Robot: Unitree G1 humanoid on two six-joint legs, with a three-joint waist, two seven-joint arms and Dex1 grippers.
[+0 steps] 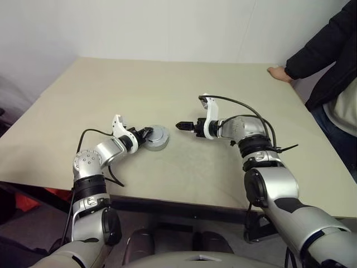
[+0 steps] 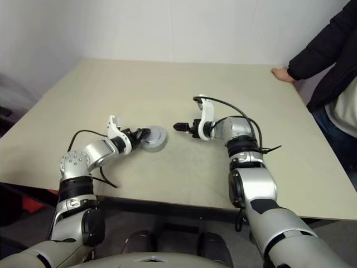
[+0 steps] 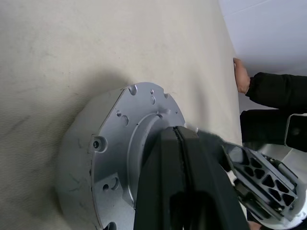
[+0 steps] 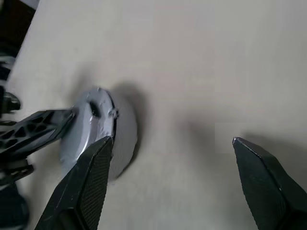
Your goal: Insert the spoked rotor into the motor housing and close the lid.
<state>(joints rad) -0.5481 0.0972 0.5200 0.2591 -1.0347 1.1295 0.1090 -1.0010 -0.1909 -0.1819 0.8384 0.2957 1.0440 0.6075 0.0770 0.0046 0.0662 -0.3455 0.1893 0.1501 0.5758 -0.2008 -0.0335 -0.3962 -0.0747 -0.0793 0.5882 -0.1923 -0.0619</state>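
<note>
A: Which step is this?

B: I judge the closing step, near its end. The lid (image 1: 157, 137) sits on top of the motor housing (image 3: 74, 158), a short round silver stack near the middle of the table (image 1: 167, 89), towards the left. The left gripper (image 1: 146, 134) rests on the lid's top with its fingers (image 3: 184, 187) pressed together, nothing between them.

A: And the right one?

B: The right gripper (image 1: 183, 126) hangs just right of the stack, apart from it, jaws wide and empty, pointing at it.

A: How does the lid look?

B: A flat silver-white disc with small screw holes and notches round its edge and a raised centre under the fingers. It seems flush, though I cannot tell whether it is fully seated. The rotor is presumably inside.

A: Next move?

B: Probably bringing the right gripper in to close on the stack, while the left gripper stays on the lid. A person's hand (image 1: 277, 72) rests on the far right edge.
</note>
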